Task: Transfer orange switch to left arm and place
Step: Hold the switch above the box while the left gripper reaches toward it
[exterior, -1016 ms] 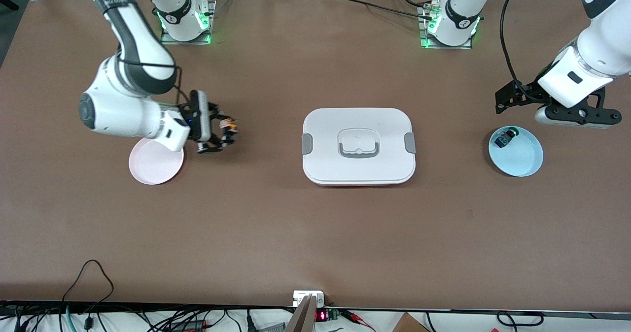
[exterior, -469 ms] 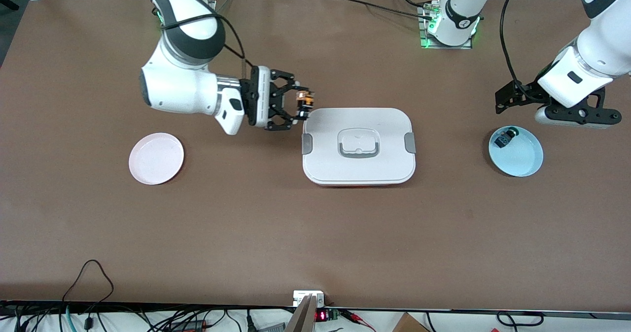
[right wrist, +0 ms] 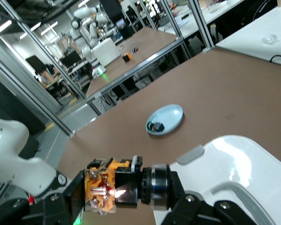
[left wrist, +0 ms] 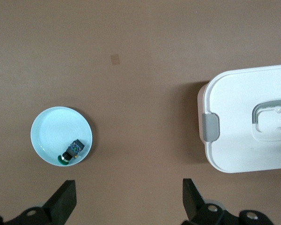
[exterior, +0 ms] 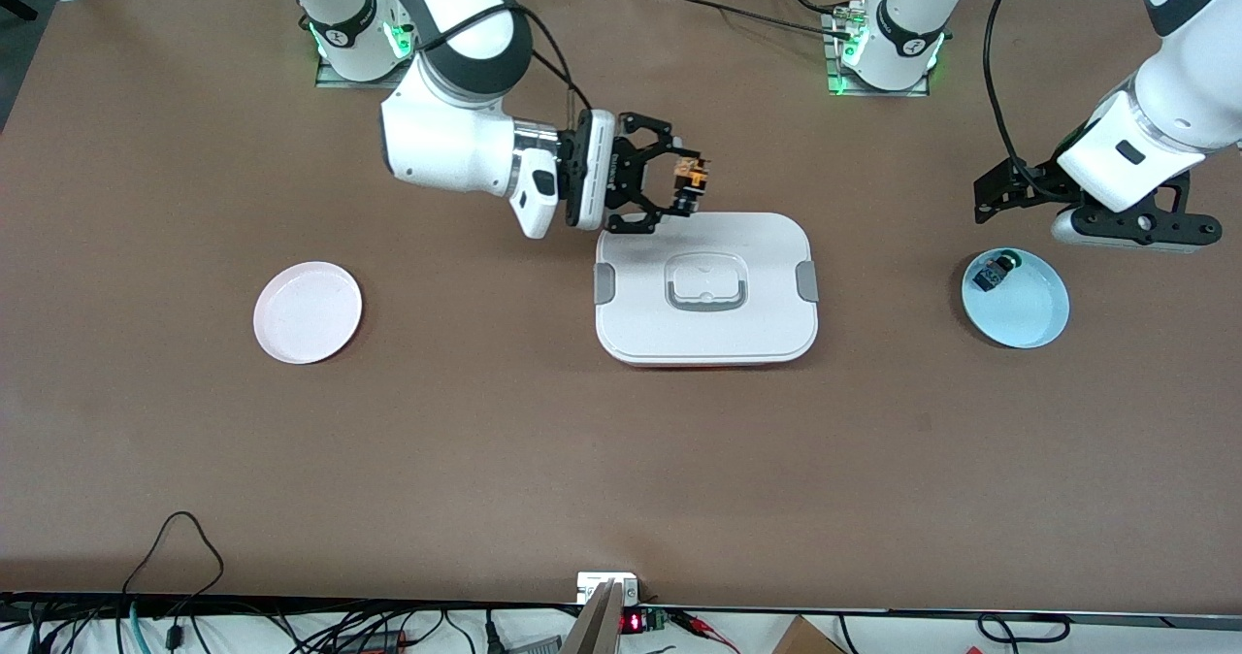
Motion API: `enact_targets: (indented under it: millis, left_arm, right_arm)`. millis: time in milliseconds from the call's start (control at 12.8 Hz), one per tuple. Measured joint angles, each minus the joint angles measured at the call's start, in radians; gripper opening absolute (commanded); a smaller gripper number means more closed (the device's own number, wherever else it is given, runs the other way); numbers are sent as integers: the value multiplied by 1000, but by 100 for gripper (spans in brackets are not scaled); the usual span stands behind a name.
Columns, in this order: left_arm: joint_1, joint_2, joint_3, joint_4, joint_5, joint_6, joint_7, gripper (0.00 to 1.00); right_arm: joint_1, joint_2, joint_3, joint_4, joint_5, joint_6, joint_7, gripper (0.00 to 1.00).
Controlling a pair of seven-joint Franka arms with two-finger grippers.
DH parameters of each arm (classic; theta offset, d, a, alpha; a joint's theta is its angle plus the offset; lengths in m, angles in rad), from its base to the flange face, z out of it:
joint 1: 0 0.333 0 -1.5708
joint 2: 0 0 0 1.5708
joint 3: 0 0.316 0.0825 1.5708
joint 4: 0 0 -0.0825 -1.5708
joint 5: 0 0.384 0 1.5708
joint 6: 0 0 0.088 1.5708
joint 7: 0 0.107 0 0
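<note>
My right gripper (exterior: 685,188) is shut on the orange switch (exterior: 691,177) and holds it in the air over the box's edge on the robots' side, toward the right arm's end. In the right wrist view the orange switch (right wrist: 113,189) sits crosswise between the fingers (right wrist: 74,199). The white box (exterior: 757,316) with grey latches lies shut at the table's middle; it also shows in the left wrist view (left wrist: 243,103) and the right wrist view (right wrist: 239,168). My left gripper (exterior: 1135,231) waits open and empty (left wrist: 129,199) above the table beside the blue plate.
A light blue plate (exterior: 1030,319) toward the left arm's end holds a dark switch with a green cap (exterior: 995,272); both show in the left wrist view (left wrist: 49,129), (left wrist: 72,151). A pink plate (exterior: 308,311) lies empty toward the right arm's end.
My right gripper has carried the orange switch from beside the pink plate toward the middle and now holds it over the box's edge. The left arm has not moved.
</note>
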Motion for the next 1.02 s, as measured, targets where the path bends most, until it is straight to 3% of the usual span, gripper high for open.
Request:
enact_targets:
  millis: [156,469,704,1016]
  left_arm:
    - [0,2,0,3,-61,-44,0,100]
    - [34,34,12,4,-351,-212,-1,100]
    - [103,128,20,3,-595,-382,0,100]
    - [114,249,20,-31,-882,-405,-1,100]
  right_arm:
    - [16,9,0,31,41,12,6,24]
    - [17,11,-1,45,85,13,9,24]
    - [18,11,-1,46,106,13,10,24]
    - [18,11,-2,47,109,13,10,24]
